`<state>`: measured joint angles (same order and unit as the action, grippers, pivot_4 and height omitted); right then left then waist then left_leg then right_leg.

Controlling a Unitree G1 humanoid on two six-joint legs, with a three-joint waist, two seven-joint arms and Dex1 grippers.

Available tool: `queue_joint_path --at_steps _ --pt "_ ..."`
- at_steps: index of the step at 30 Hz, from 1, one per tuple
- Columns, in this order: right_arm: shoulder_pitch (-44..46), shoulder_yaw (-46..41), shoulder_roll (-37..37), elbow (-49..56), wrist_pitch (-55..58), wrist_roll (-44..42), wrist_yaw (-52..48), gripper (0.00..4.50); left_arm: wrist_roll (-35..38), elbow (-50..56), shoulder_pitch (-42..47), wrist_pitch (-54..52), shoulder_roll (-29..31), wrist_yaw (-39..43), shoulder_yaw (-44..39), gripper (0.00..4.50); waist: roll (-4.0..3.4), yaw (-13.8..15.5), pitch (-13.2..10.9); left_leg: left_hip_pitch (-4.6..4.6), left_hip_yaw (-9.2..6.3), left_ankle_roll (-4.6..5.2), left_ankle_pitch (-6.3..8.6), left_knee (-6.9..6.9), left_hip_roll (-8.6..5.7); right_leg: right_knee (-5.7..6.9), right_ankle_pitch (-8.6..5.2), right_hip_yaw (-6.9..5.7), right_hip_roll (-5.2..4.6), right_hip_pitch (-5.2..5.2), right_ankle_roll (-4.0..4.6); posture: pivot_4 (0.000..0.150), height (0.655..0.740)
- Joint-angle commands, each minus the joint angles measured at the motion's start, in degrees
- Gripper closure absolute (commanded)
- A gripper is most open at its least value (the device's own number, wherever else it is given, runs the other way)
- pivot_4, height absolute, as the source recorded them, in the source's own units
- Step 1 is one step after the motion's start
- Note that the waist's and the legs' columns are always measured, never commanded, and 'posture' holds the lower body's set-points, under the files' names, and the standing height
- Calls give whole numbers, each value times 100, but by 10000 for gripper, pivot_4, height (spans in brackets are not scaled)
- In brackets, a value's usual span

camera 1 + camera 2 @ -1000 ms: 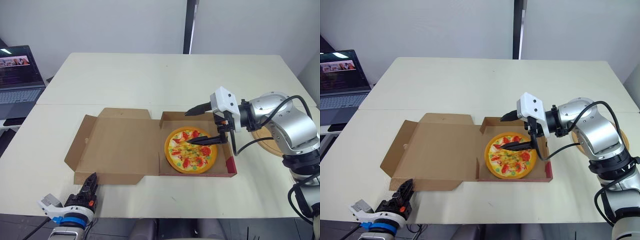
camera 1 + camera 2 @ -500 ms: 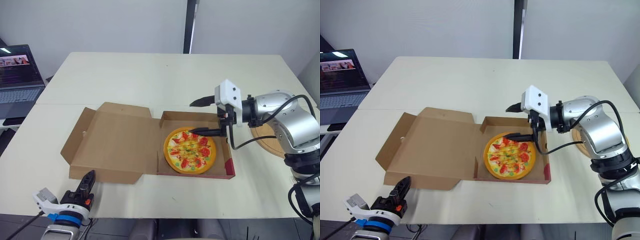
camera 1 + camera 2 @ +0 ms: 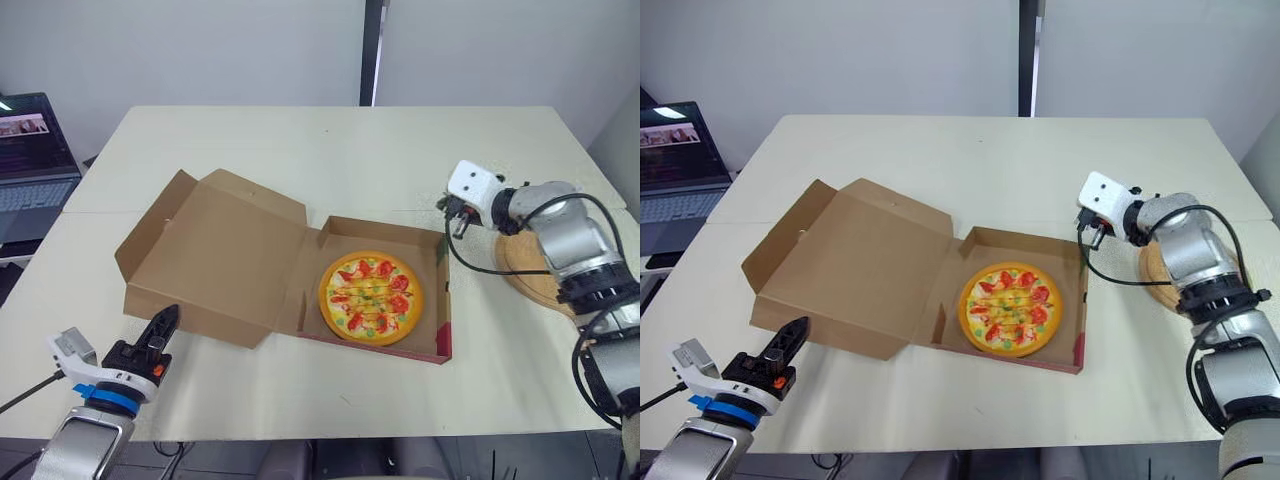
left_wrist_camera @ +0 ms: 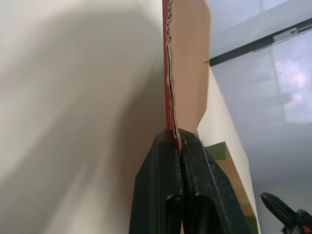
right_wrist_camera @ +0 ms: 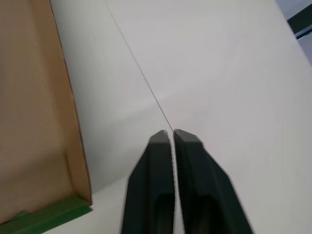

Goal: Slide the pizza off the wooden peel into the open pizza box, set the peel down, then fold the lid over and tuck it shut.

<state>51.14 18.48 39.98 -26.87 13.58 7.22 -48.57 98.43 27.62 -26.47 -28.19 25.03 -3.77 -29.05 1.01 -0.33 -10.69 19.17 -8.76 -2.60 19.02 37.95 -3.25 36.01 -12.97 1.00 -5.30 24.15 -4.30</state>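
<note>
Pizza [image 3: 370,298] lay in the pizza box [image 3: 443,305] base; peel [image 3: 532,276] rested just right of the box. Lid [image 3: 215,250] stood slightly raised: light, bendable card, best taken at its front edge. Left gripper [image 3: 160,328] jaws were together at that edge. Right gripper [image 5: 171,135] jaws were together, empty.

Stereo head pair looking down from 6 o'clock, both sharing table [image 3: 300,150] and pizza box [image 3: 1025,245], left wrist camera hugging the lid [image 4: 187,63] edge, right wrist camera skimming table at the box's 2 o'clock.
</note>
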Motion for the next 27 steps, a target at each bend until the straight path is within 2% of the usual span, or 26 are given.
queue_joint_path --at_steps 1,5,11,18,23,27 --pt "318 118 -46 -649 -579 387 12 44846 -114 -165 231 -232 305 300 -107 45000 0 4 0 0 1 0 0 0 -1 0 1 2 0 0 1 1500 7400" --pt "287 194 34 -855 -857 462 -503 44846 -215 -554 715 -498 760 556 -201 45000 0 33 0 7 -11 -1 -1 2 -3 0 4 -5 1 2 5 1500 7400" --pt "-170 72 328 -25 -731 35 -1743 44846 -603 -1329 1736 -1037 1564 1244 -109 45000 -2 6 -1 8 -15 -1 0 1 -1 0 5 -6 6 4 4 1500 7400" --pt "-1072 -176 735 1523 -37 -613 -2681 44846 -1929 -2562 3577 -1660 2352 2742 715 45000 -4 5 -1 13 -31 -2 0 1 -3 2 6 -15 10 5 3 1500 7400" --pt "-1582 -396 826 2513 627 -972 -2765 44846 -2924 -3366 5005 -1806 2559 3876 1296 45000 -5 -1 -2 17 -37 -3 0 4 -5 2 11 -18 10 9 1 1500 7400" --pt "-1884 -570 821 3089 1167 -1233 -2618 44846 -3480 -3705 5744 -1924 2625 4628 1550 45000 -5 -13 -2 30 -40 -5 0 5 -6 3 15 -18 9 22 0 1500 7400"
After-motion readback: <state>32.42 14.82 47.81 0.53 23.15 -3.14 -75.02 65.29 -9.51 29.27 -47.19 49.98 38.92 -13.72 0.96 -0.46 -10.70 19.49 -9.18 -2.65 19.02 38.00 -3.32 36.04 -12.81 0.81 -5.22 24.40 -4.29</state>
